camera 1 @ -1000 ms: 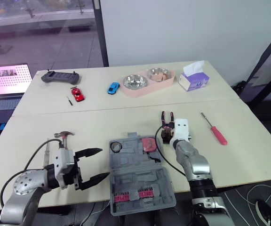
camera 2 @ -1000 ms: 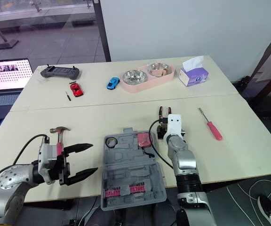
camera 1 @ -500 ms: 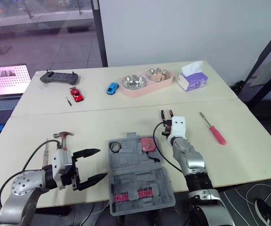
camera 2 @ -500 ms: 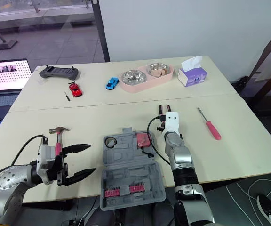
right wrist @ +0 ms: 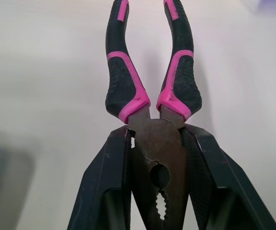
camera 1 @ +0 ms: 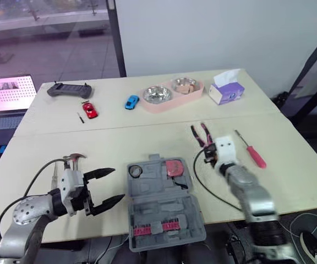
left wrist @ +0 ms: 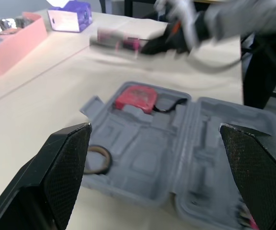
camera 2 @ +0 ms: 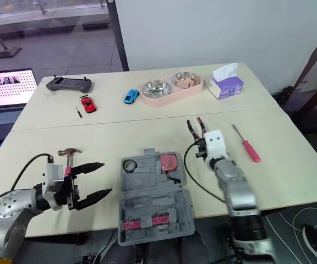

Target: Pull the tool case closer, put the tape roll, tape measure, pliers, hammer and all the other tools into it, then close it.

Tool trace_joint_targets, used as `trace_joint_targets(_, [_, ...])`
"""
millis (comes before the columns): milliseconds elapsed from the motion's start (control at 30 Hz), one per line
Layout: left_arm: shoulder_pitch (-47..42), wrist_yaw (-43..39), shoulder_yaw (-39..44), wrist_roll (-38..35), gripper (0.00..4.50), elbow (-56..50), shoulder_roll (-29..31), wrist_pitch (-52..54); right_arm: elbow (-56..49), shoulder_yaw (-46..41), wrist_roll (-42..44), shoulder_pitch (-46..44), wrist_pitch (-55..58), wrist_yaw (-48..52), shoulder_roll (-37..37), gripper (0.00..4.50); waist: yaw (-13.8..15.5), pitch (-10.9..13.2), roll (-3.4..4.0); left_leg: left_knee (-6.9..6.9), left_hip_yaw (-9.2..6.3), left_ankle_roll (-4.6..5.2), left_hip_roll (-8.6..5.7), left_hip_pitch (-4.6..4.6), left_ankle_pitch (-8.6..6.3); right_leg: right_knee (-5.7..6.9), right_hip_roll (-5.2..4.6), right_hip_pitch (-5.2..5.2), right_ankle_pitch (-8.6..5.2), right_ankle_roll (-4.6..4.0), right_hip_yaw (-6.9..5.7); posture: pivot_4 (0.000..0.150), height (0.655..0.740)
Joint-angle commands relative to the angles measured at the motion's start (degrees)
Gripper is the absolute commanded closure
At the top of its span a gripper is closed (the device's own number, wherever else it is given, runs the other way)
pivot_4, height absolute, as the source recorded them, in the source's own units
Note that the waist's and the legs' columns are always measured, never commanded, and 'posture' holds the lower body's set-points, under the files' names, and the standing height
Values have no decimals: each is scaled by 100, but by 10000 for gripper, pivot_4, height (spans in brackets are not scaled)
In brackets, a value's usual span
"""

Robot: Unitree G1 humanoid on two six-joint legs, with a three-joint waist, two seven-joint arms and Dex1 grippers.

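Two tools stowed by my count: tape roll (camera 1: 135, 171) and red tape measure (camera 1: 174, 168) sit in the far pockets of the open grey tool case (camera 1: 161, 206), at the near table edge. Left gripper (camera 1: 104, 187) hovers left of it, spread wide and empty; the hammer (camera 1: 73, 158) lies just beyond. Right gripper (right wrist: 157, 143), clenched on the steel head of the pliers (right wrist: 123, 91), pink-and-black handles pointing away, has swung rightward from the case. I judge the pliers lifted, not yet stowed. Screwdriver (camera 1: 252, 149) lies further right.
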Motion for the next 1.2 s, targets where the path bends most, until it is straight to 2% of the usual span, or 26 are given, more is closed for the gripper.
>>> trace_joint_targets(33, [36,-39,202,-87,0,43,67,-12,-1516,228,958,-271,591,1608,-971,35084,-6,-1,-4,-2,1,2,8,2,-1,-1,8,0,0,0,0,1500,7400])
trace_joint_targets(167, [35,-174,264,-86,0,245,102,-65,-2020,633,1690,-919,1198,3140,-2306,35084,35,5,-15,-3,-3,5,19,2,-3,-3,12,2,-4,-7,-10,1500,7400])
trace_joint_targets(300, [115,-440,285,-81,0,404,161,-153,-1849,1467,1779,-1941,1422,4119,-2890,35084,46,14,-23,11,2,5,16,-3,-3,-17,3,9,-12,-33,-13,1500,7400])
trace_joint_targets(433, [290,-812,398,-65,0,660,329,-270,-1200,2606,1280,-3122,1616,4417,-2583,35084,31,15,-29,6,10,4,17,-6,-4,-23,-4,1,-8,-38,-9,1500,7400])
trace_joint_targets(667, [87,-1260,479,-31,0,1096,641,-414,-392,3900,634,-4110,1613,4910,-2072,35084,47,14,-31,9,9,1,9,-33,-3,-22,-22,-28,-2,-37,-5,1500,7400])
trace_joint_targets(800, [-62,-1477,384,60,0,1271,713,-537,-277,4203,502,-4274,1775,5007,-1770,35084,34,14,-31,10,11,-1,6,-34,-3,-24,-24,-30,10,-25,-3,1500,7400])
trace_joint_targets(1200, [-101,-1454,336,131,0,1128,668,-537,277,4810,-197,-4217,1647,4883,-1235,35084,24,14,-31,7,11,-4,6,-34,-2,-19,-22,-37,13,-25,-1,1500,7400])
